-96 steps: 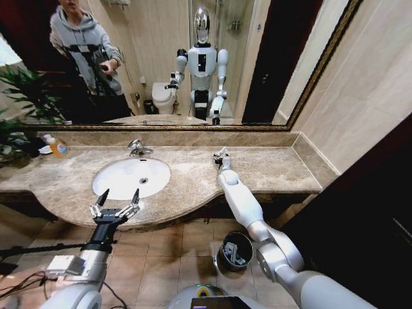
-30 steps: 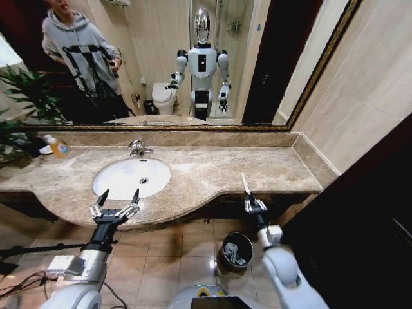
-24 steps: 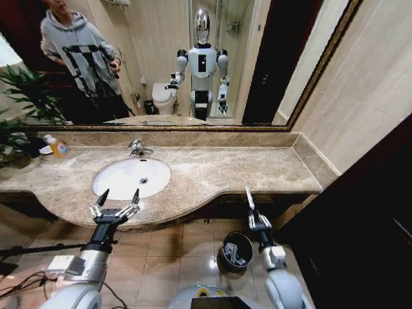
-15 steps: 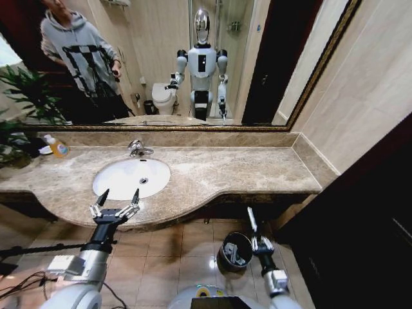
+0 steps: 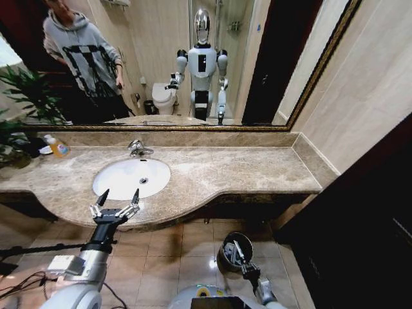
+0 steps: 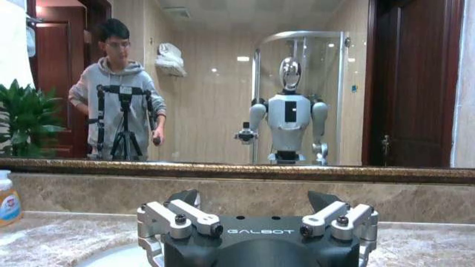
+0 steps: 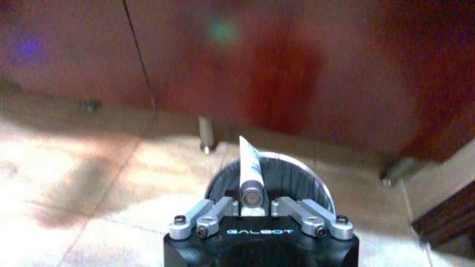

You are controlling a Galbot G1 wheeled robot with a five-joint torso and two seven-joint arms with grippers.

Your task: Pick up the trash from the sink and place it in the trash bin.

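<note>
a galbot robot's right gripper (image 7: 252,208) hangs low over the tiled floor (image 5: 174,257), its fingers (image 7: 217,212) closed narrowly on a small white tube (image 7: 250,175) with a blue-green mark near its flat crimped end. the tube sits upright between the fingers, its round cap nearest the gripper body and its crimped end pointing away, directly above the open mouth of the round black trash bin (image 7: 297,181) (the bin's shiny rim curves around just behind the tube). from the head view the right gripper (image 5: 243,261) and its white tube (image 5: 239,251) appear at the bin's (image 5: 226,252) edge, below the front of the marble counter (image 5: 257,170). the left gripper (image 5: 116,205) is held at the counter's front edge before the white oval sink (image 5: 112,180), its fingers (image 5: 102,197) spread wide and holding nothing. the chrome faucet (image 5: 136,148) stands behind the basin, an amber soap bottle (image 5: 56,147) off to the left.
</note>
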